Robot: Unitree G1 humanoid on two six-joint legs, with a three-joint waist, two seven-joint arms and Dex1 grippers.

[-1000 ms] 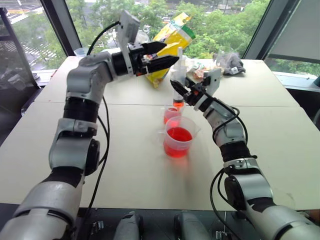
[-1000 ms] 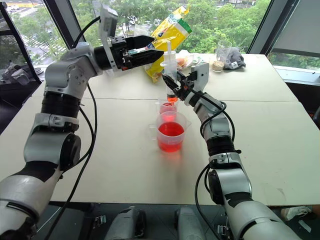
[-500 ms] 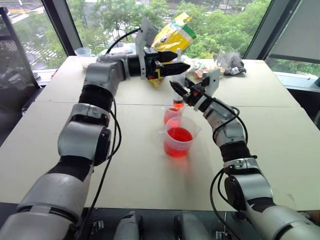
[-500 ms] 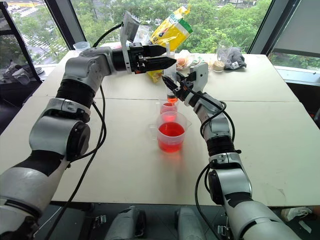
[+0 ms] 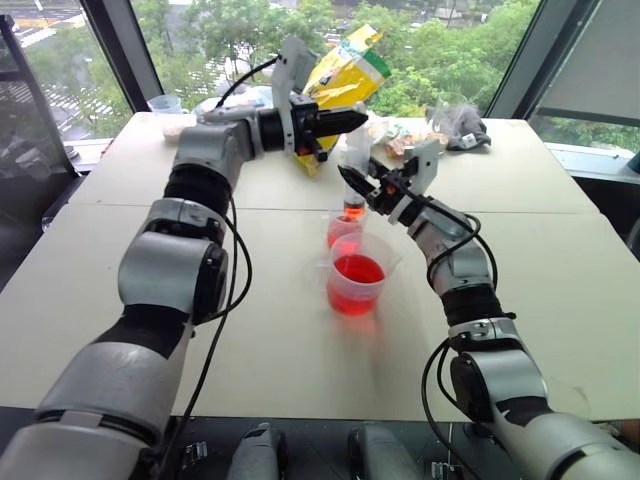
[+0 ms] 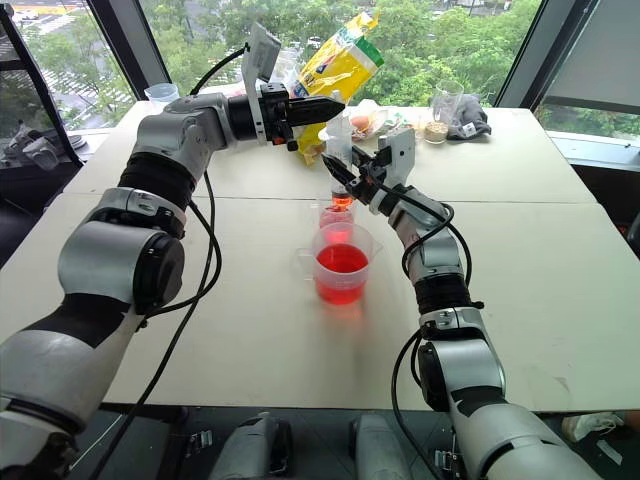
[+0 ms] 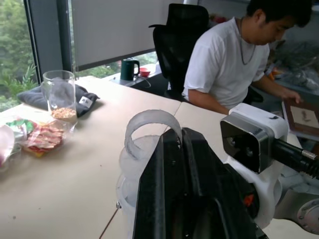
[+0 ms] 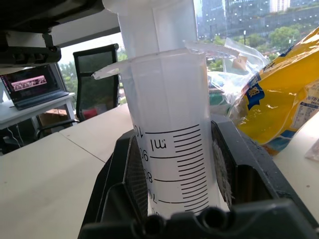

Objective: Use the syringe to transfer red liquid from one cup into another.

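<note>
Two tools on the syringe (image 6: 339, 150): right tool (image 6: 352, 177) clamps its barrel upright above the small cup (image 6: 336, 216), left tool (image 6: 325, 105) pinches its plunger top.

A yellow snack bag (image 6: 340, 62) stood at the far middle of the white desk (image 6: 560, 260). To its right lay small snack packets (image 7: 42, 137), then a glass of beige grains (image 6: 437, 128) against a dark folded cloth (image 6: 470, 115). A clear cup (image 5: 165, 103) sat far left. A person in a white shirt (image 7: 232, 64) sat beside a black chair (image 7: 177, 35).
</note>
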